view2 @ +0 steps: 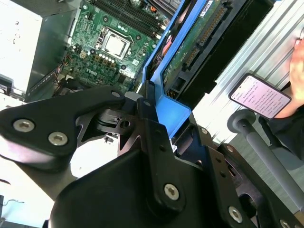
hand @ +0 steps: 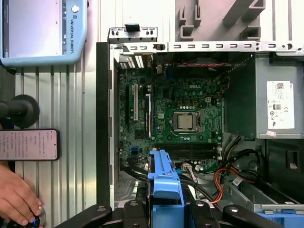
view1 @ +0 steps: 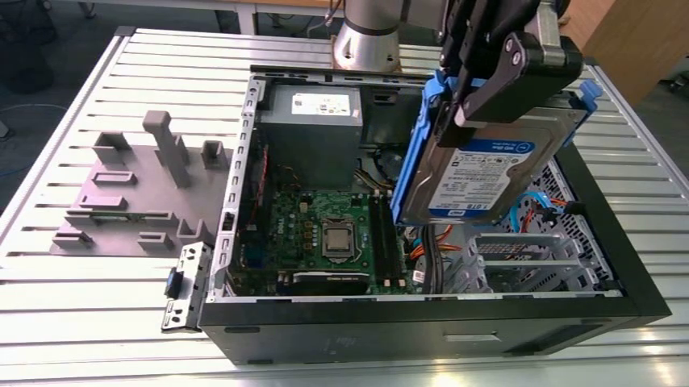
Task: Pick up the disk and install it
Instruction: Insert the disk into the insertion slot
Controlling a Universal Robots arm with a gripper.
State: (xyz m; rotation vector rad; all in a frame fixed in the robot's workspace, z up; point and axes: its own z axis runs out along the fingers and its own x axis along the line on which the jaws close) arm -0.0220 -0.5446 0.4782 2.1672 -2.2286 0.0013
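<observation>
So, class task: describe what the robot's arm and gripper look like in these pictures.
The arm is a silver-grey metal cylinder. The gripper is matte black, built from flat, rounded linkage plates joined by silver screws and pivot pins, seen close in the second wrist view.

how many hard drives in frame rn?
1: the disk, clamped in the gripper and hanging tilted above the open case. Others could be hidden in the drive cage behind it.

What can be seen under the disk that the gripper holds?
Under the disk, which the gripper holds above the open computer case, orange and black cables and a metal drive cage show. The case floor directly behind it is covered.
</observation>
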